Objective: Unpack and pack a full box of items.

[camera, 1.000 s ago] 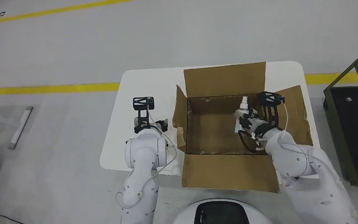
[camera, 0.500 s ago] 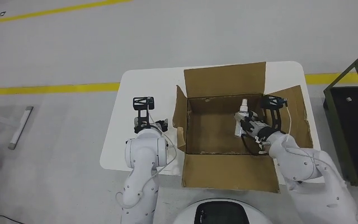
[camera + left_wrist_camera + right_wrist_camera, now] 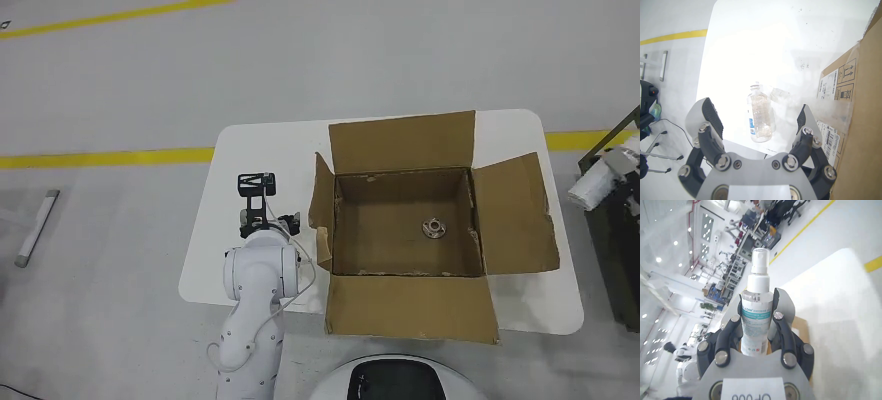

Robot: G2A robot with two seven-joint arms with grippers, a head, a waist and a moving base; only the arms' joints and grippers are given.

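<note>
Right end effector is clamped on the spray bottle. Fingers grip the labelled body, and the long axis runs in line with them, white nozzle and clear cap pointing away from the wrist. The bottle is held in the air, out of the box.

Left end effector is spread wide, holding nothing, above the worktop just left of the cardboard box. A clear bottle sits below and between its fingers, neck pointing away from the wrist. It looks to be lying flat, but that is not certain.

The box is open with its flaps out. One small round grey item sits on the floor, right of centre — roughly midway between the two arms, with a box wall in the way on either side. Unpacking looks nearly done.

Past the worktop's right end, by the dark green frame, a white shape is cut off at the edge. I can't tell whether it is arm or bottle. Set-down spot for the spray bottle: not made out.
</note>
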